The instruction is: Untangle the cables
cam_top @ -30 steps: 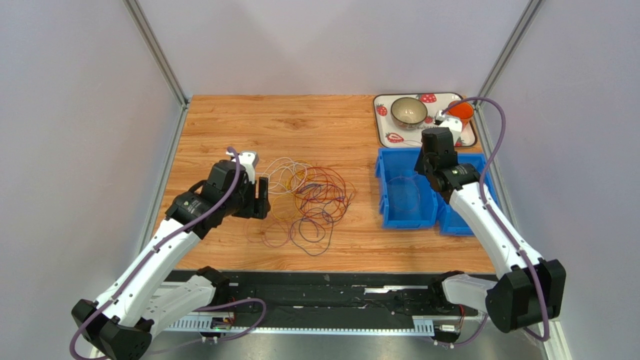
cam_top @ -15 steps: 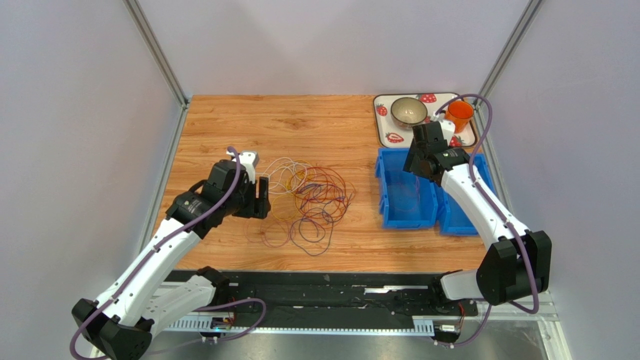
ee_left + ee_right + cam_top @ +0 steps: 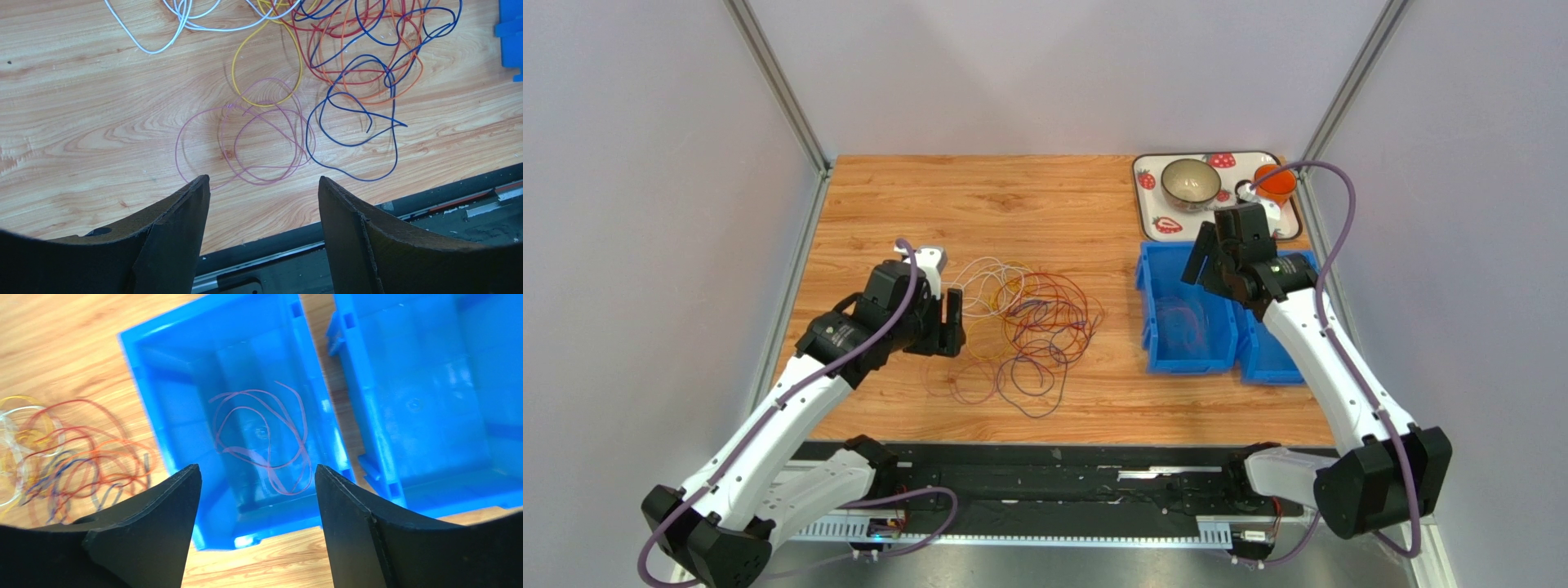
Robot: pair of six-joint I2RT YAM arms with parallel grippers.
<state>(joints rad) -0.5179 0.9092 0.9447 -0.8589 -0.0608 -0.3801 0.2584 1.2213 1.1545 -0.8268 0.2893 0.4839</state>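
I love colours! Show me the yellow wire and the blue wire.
yellow wire point(image 3: 233, 68): left wrist view, left side of its loop.
blue wire point(image 3: 362, 180): left wrist view, bottom of its loop.

In the left wrist view the cables point(image 3: 362, 67) run off the top edge, and only a corner of a blue bin point(image 3: 512, 24) shows. In the right wrist view, the cables at left are blurred and cropped. From above, the right arm point(image 3: 1320, 355) hides part of the orange cup point(image 3: 1275, 183).
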